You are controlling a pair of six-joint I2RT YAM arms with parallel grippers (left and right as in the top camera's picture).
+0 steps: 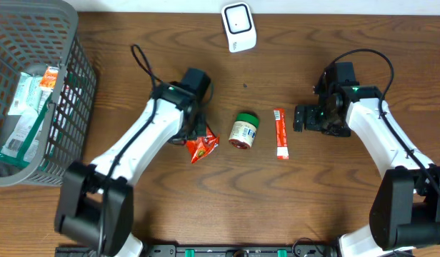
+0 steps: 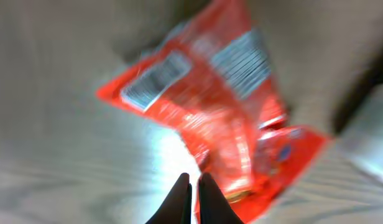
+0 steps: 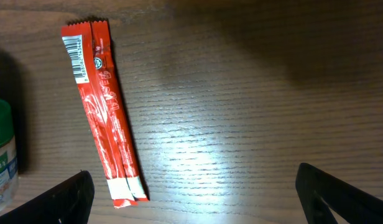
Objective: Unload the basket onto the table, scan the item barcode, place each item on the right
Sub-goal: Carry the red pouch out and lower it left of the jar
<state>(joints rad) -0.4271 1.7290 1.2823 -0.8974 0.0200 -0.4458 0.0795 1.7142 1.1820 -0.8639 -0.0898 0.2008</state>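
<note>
**Left arm.** The left gripper [image 2: 193, 186] has its fingers [image 2: 179, 198] pressed together with no gap between them. Their tips meet the lower edge of the red snack bag [image 2: 222, 112]. The film is nipped between them. On the overhead view the bag [image 1: 201, 147] hangs from the left gripper [image 1: 194, 133] above the worktop, left of the jar [image 1: 243, 130].

**Right arm.** The right gripper [image 3: 193, 177] hangs over bare wood with its fingers [image 3: 67, 196] spread wide, holding and touching nothing. On the overhead view it [image 1: 300, 118] lies right of the red stick packet [image 1: 280, 133] and apart from it.

**Labels.**
- The bag shows a white barcode panel [image 2: 155, 79] and a second white panel of fine print. Both are smeared and unreadable.
- The stick packet [image 3: 104, 112] carries a barcode [image 3: 74, 55] at its far end, a small round green mark beside it and white lettering along its length. The lettering is too small to read.
- The jar has a green lid and a pale label whose writing is illegible.

**Surroundings.** A white scanner [image 1: 238, 27] lies at the far edge of the worktop. A grey basket [image 1: 63, 107] holding packets stands at the left.
</note>
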